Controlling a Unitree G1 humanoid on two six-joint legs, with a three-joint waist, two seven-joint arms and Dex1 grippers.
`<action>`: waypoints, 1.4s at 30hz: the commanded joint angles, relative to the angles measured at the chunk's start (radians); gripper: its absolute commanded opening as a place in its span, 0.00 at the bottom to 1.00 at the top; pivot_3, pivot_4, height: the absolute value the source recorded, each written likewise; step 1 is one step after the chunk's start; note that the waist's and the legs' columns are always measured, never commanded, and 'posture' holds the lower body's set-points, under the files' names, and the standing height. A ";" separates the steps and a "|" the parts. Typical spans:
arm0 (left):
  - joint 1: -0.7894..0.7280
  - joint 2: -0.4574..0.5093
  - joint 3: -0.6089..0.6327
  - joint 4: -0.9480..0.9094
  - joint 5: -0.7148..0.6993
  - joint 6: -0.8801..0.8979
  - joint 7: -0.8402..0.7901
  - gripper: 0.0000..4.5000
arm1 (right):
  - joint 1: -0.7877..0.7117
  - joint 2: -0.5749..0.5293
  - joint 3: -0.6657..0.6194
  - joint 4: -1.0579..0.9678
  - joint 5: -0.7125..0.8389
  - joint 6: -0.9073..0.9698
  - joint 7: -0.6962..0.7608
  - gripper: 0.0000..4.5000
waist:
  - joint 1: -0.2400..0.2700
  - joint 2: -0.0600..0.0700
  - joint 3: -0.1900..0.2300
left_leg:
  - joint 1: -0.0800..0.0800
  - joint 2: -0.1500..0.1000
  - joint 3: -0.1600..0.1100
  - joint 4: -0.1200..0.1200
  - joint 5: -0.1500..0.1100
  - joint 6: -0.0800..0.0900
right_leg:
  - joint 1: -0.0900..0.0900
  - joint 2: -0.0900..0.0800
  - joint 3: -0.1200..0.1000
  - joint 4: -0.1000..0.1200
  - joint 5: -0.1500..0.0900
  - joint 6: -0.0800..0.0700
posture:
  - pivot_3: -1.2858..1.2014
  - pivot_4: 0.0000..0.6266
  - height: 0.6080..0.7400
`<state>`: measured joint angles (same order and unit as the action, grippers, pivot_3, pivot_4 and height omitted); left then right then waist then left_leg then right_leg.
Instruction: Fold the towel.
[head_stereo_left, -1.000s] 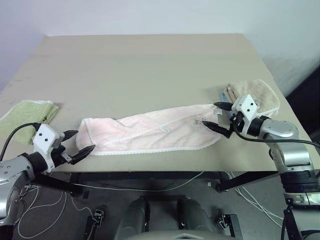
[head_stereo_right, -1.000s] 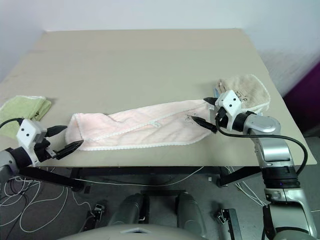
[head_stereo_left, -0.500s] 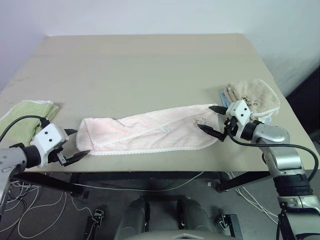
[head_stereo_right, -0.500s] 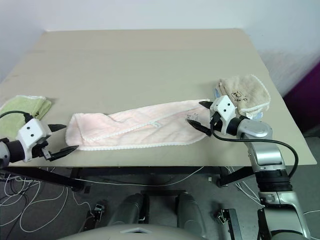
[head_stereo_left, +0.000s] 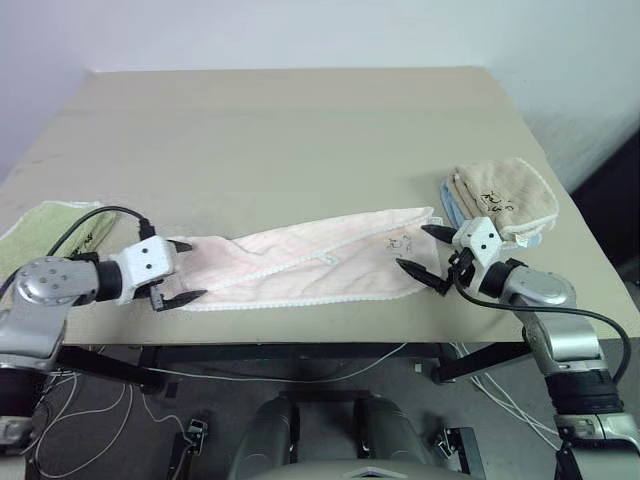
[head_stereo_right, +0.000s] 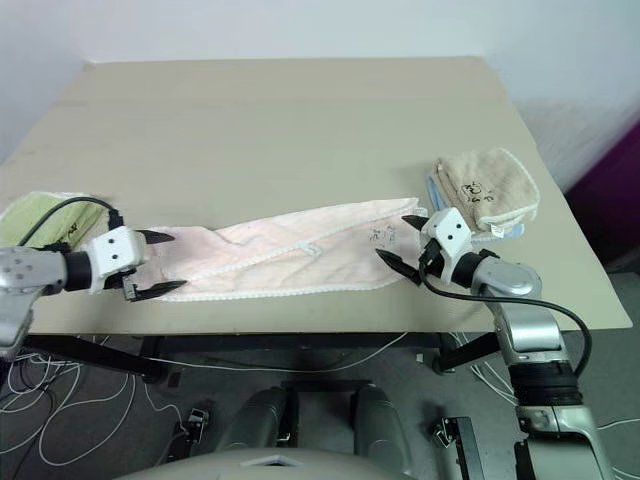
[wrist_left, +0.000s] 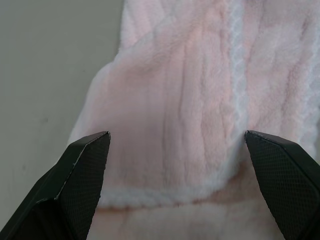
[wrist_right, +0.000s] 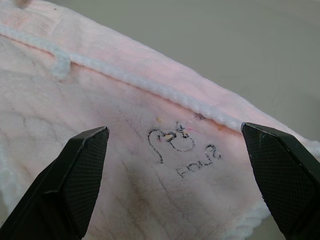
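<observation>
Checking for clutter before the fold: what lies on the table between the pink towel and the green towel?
Bare tabletop. In the left eye view the left end effector hovers there, at the pink towel end nearest the green towel.

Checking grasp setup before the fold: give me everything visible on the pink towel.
The towel is pale pink terry with white stitched edging, a small white loop tag and a small dark print near its right end. It lies long and rumpled, loosely folded lengthwise, near the table's front edge. The open left gripper straddles its left end, the open right gripper its right end; neither grips it.
</observation>
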<state>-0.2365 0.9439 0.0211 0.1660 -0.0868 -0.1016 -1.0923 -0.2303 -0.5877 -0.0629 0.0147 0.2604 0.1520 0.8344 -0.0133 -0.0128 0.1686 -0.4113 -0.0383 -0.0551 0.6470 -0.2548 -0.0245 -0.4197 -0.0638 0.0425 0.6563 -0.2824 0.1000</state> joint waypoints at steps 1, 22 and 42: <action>-0.038 -0.011 -0.029 0.060 0.067 -0.091 0.034 1.00 | 0.014 -0.003 -0.035 -0.069 0.027 -0.003 -0.014 0.99 | 0.000 0.000 0.000 | 0.000 0.000 0.000 0.000 0.000 0.000 | 0.000 0.000 0.000 0.000 0.000 0.000 | 0.52 0.24 1.00; 0.059 -0.018 -0.019 -0.014 0.024 -0.095 0.029 1.00 | -0.017 0.002 -0.018 -0.036 0.019 -0.007 -0.005 0.99 | 0.000 0.000 0.000 | 0.002 0.000 0.000 0.000 0.000 0.001 | 0.002 0.000 0.000 0.000 0.000 0.000 | 0.52 0.24 1.00; -0.007 0.030 -0.005 0.173 0.161 -0.368 0.184 1.00 | -0.012 0.004 -0.014 -0.047 0.021 -0.004 -0.004 0.99 | -0.001 0.000 0.000 | 0.005 0.000 0.000 0.000 0.000 0.001 | 0.006 0.001 0.000 0.000 0.000 0.000 | 0.52 0.24 1.00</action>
<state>-0.2532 0.9486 0.0055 0.3352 0.0680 -0.4525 -0.9032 -0.2356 -0.5873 -0.0658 -0.0109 0.2690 0.1602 0.8304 -0.0141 -0.0125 0.1684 -0.4062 -0.0383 -0.0552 0.6474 -0.2551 -0.0238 -0.4140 -0.0631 0.0421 0.6565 -0.2825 0.1002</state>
